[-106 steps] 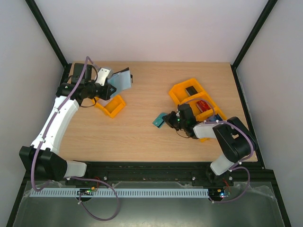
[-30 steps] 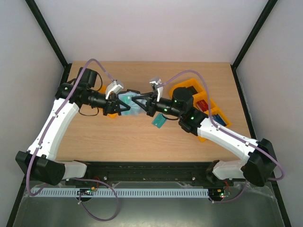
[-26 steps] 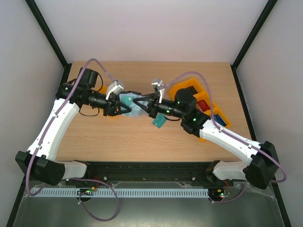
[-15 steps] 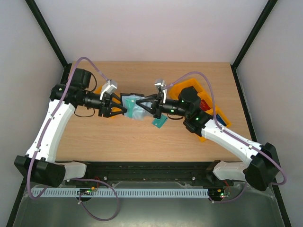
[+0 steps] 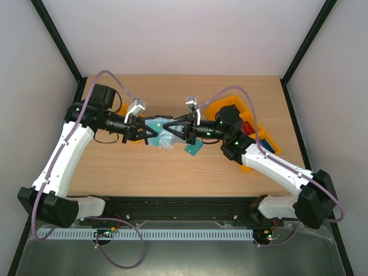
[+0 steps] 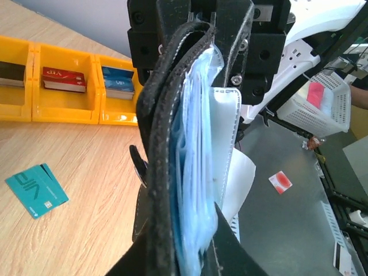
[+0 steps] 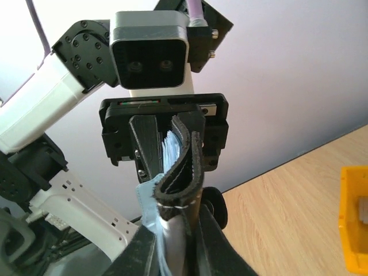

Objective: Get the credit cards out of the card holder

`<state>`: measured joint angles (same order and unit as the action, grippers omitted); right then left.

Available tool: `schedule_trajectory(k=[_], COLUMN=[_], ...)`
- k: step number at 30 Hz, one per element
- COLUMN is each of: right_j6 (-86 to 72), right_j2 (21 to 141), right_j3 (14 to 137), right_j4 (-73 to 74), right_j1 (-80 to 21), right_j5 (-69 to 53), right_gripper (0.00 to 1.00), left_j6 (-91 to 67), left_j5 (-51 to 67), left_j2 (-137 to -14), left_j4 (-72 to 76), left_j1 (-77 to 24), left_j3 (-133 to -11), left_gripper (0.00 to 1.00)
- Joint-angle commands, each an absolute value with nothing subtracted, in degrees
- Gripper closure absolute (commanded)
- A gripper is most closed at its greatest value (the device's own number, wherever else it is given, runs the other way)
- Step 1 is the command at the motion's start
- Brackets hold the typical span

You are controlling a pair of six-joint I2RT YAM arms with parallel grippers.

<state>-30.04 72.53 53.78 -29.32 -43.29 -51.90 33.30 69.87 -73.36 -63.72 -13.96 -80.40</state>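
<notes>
Precariously hung in the air just left of the row of orange plastic trays [image 5: 214, 109]: small black fabric folding card holder [image 5: 161, 138] with pale blue inner sleeves, stretched between two black two-finger pincers.

Judged risks from here:
- Could slip out and drop to the wooden table [image 5: 172, 172] on any loosening of either grip during a tug.
- Could drag the whole holder along rather than a card, if clamped over the outer cover and not on a card edge.
- Could bend or tear the thin clear sleeves under a hard pull apart.

No card edge clearly separable from the sleeves in either wrist view; impossible to tell about further cards inside. Two overlapping thin teal-green plastic credit cards [image 5: 193, 148] already lying flat on the table, close to the left of the trays, touching neither pincer.

State of the left pincer [image 5: 150, 131]: narrow, closed on the holder's end farther from the trays, fingers [image 7: 144, 144] pressed against both outer faces.

State of the right pincer [image 5: 171, 127]: likewise narrow, closed on the end nearer the trays, fingers [image 6: 233, 29] squeezing cover and sleeves together. Gripping the cover alone or also a card within: cannot tell.
</notes>
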Motion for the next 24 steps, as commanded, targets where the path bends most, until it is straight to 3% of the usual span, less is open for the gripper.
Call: schedule_trajectory(k=[1,4,6,9,11,14,17,24], right_j6=[-29.4,-29.7,-29.6,-26.8,-26.0,-23.9,-25.6,-35.5], right_j2=[71.2,68.6,68.0,68.8,69.3,70.0,72.7,79.2], right_j3=[53.7,51.0,50.9,53.3,54.6,55.1,55.5,56.7], right_j4=[-30.3,-24.0,-16.3,-6.3,-4.3,-7.8,-15.7,-34.3], right_j1=[-42.1,-38.4,-35.8,-35.4,-35.8,-39.1,-43.2,-46.9], right_j5=[-49.3,-38.0,-27.9,-20.2,-22.4,-29.5,-39.8,-47.6], right_gripper=[0.8,0.56,0.53,0.49,0.48,0.51,0.56,0.64], left_j6=[35.1,20.8,10.4,10.1,12.1,11.4,10.6,12.1], left_j5=[70.6,56.6,33.1,-8.9,-20.0,-18.4,-9.4,31.6], left_j2=[-72.8,-71.9,-71.7,-73.0,-73.5,-74.3,-75.2,-73.9], left_j4=[-63.9,-53.4,-43.5,-39.9,-39.1,-39.5,-41.2,-47.2], left_j1=[-13.7,-12.9,-13.3,-17.4,-20.6,-21.0,-21.0,-18.1], left_j3=[-80.5,-79.2,-76.5,-75.0,-75.3,-76.7,-77.8,-81.6], left_gripper=[0.98,0.98,0.98,0.98,0.98,0.98,0.98,0.98])
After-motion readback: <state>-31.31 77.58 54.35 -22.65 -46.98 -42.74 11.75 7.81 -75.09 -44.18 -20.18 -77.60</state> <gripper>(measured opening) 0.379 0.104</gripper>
